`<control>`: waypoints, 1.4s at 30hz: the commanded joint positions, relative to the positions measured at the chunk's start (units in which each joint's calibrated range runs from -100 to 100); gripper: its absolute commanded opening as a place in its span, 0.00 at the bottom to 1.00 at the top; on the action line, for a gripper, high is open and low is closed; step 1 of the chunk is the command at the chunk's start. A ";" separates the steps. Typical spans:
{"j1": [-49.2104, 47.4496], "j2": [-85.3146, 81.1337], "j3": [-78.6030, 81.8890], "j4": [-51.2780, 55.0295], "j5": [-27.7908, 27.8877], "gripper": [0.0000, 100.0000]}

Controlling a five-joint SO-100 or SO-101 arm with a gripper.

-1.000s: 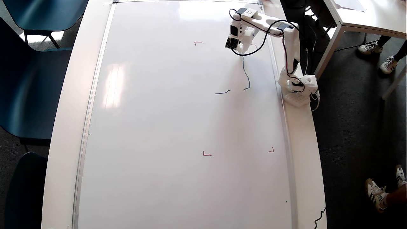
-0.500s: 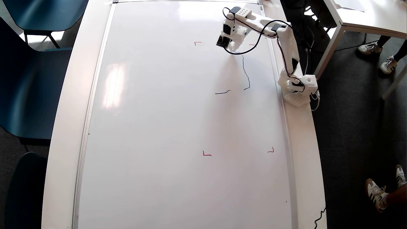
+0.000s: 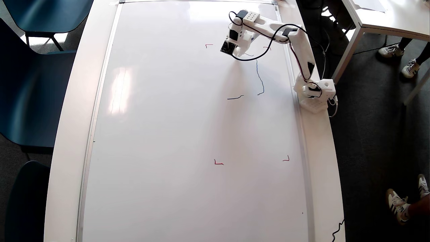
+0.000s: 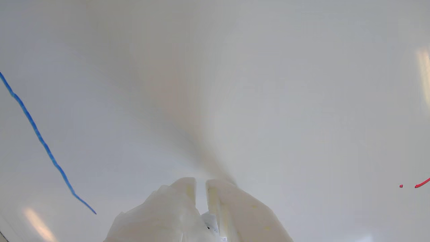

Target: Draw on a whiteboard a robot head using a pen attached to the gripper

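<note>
The whiteboard [image 3: 168,134] fills the overhead view and covers most of the table. Of the robot head, only loose blue strokes show: a long one [image 3: 259,77], a short dash [image 3: 235,97] and a faint thin line [image 3: 249,54] beside the gripper. The gripper [image 3: 239,52] hangs over the board's upper right, between the two upper red corner marks [image 3: 209,45]. In the wrist view its white fingers [image 4: 183,191] stand almost together, and the gripper [image 4: 201,183] points down at the whiteboard [image 4: 268,84]. A blue stroke [image 4: 37,134] runs at the left. I cannot make out the pen.
The arm's base [image 3: 315,95] sits on the table's right rim. Two lower red corner marks [image 3: 218,163] lie mid-board. Blue chairs [image 3: 37,77] stand left. Another white table [image 3: 386,16] and people's feet [image 3: 403,198] are at the right.
The gripper has slid left along the top of the board, away from the long blue stroke, and a faint thin line now shows behind it.
</note>
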 commanded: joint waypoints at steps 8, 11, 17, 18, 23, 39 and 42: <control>-2.51 5.53 -9.21 -0.40 -1.17 0.01; -3.47 6.79 -11.57 -0.14 -1.33 0.01; -5.39 9.06 -16.11 0.38 -2.40 0.01; -5.53 9.22 -16.47 0.38 -2.56 0.01; -7.45 9.48 -16.83 0.38 -3.21 0.01; -15.48 8.55 -13.65 0.47 -4.76 0.01; -16.58 8.47 -12.11 0.47 -4.82 0.01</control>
